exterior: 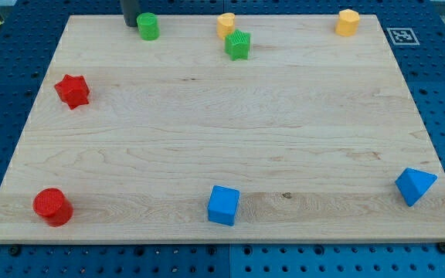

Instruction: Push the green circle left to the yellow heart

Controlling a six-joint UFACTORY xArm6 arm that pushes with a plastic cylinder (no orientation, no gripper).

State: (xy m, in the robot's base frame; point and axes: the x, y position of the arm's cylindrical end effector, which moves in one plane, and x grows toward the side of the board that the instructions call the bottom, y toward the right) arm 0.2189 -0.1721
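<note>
The green circle (147, 26) stands near the board's top edge, left of centre. The yellow heart (225, 25) is to its right along the same edge, well apart from it. The dark rod comes down at the view's top, and my tip (130, 25) rests just left of the green circle, touching or almost touching it. A green star sits right against the heart's lower right side.
The wooden board (222, 139) also carries a second yellow block (347, 22) at the top right, a red star (73, 91) at the left, a red circle (52, 207) at the bottom left, a blue cube (223, 205) at the bottom centre, and a blue triangle (415, 185) at the bottom right.
</note>
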